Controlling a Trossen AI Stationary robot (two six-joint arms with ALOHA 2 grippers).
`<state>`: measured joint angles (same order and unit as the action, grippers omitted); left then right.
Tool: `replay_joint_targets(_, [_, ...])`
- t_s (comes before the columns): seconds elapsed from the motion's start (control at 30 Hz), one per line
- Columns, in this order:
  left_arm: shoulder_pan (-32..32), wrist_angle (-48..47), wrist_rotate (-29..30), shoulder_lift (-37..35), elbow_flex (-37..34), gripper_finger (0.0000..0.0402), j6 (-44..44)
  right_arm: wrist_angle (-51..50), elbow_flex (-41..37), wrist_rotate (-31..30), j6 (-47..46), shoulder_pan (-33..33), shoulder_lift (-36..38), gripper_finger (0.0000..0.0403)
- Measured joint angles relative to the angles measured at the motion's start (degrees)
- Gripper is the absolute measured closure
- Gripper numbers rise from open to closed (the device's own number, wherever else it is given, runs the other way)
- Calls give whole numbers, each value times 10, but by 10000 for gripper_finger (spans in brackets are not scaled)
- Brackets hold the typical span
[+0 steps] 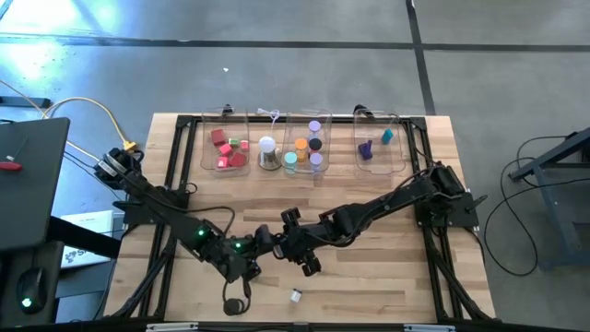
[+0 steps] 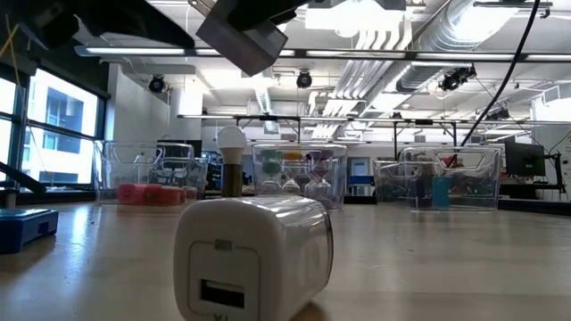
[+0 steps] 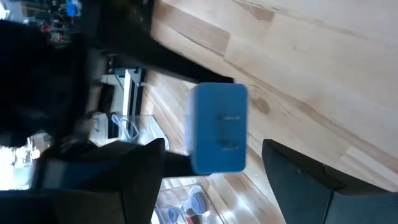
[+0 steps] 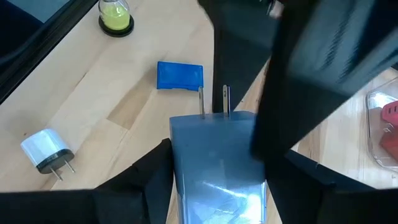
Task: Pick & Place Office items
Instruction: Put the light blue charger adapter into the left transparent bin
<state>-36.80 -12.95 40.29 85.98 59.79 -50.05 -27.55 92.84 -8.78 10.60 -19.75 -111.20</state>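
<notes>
Look first at your two arms in the overhead picture: both reach inward and meet low over the middle of the wooden table [image 1: 369, 277], the left one coming from the left corner, the right one stretched from the right side.

Your right gripper [image 4: 214, 180] has its fingers clamped on a pale blue-grey plug adapter [image 4: 214, 149], whose two metal prongs point away from the wrist (part of the left arm crosses just in front of it). Your left gripper [image 3: 211, 168] hangs with its fingers spread apart and nothing between them; the plug adapter is just beyond them, held up by the right gripper.

Along the far edge you have three clear bins: the left bin [image 1: 226, 143] holds red and pink pieces, the middle bin [image 1: 304, 148] holds orange, teal, purple and black discs, and the right bin [image 1: 380, 148] holds a purple piece and a teal one. A white dome on a silvery base [image 1: 268, 152] stands between the left and middle bins.

Near the front edge, a white charger [image 1: 296, 295] lies alone on the table, well apart from both grippers.
</notes>
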Motion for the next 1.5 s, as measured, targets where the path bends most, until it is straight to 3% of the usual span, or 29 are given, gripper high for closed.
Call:
replay_joint_targets(0.3, [6,33,15,47,0,141,-46,-1,0,1,-3,0,0,193])
replay_joint_targets(0.83, [21,51,16,49,0,152,-69,0,0,-2,-4,0,0,192])
replay_joint_targets(1.1, [21,54,19,49,0,205,-71,0,0,0,-10,0,0,192])
replay_joint_targets(1.33, [22,55,22,49,0,288,-75,-1,0,-3,-29,0,0,192])
replay_joint_targets(1.5, [22,55,21,49,0,290,-77,-1,0,-3,-31,0,0,192])
